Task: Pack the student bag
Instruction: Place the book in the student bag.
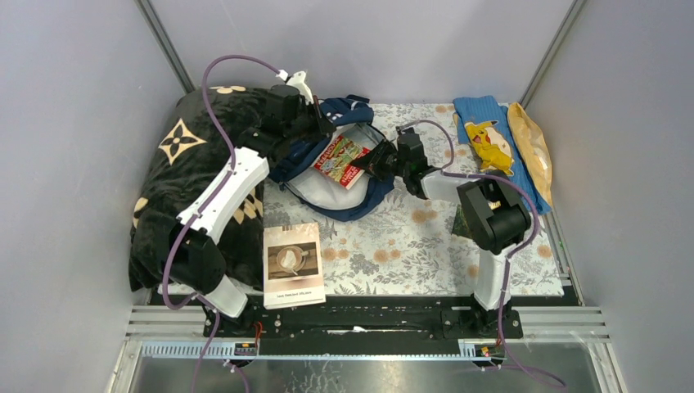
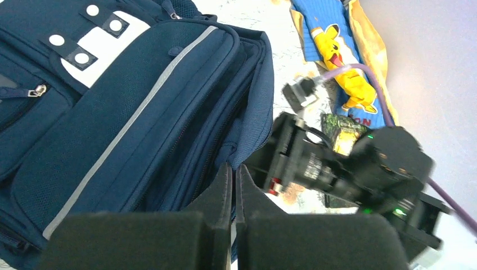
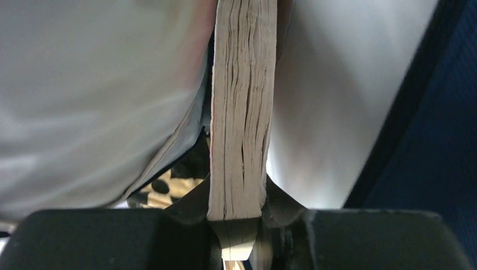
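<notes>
The navy student bag point(image 1: 360, 196) lies open at the back middle of the table, its white lining showing. My left gripper point(image 1: 321, 124) is shut on the bag's upper opening edge; in the left wrist view the fingertips point(image 2: 235, 171) pinch blue fabric of the bag point(image 2: 112, 112). My right gripper point(image 1: 370, 161) is shut on a red and green book point(image 1: 340, 158) that sits tilted in the bag's mouth. In the right wrist view the book's page edges point(image 3: 241, 112) stand between the jaws point(image 3: 237, 197), with the white lining point(image 3: 84, 84) on both sides.
A second book with a coffee-cup cover point(image 1: 293, 264) lies on the floral cloth near the front. A black blanket with tan flower marks point(image 1: 184, 164) fills the left side. A blue cloth with a yellow cartoon figure point(image 1: 489, 139) and a yellow-brown packet point(image 1: 534, 151) lie at the back right.
</notes>
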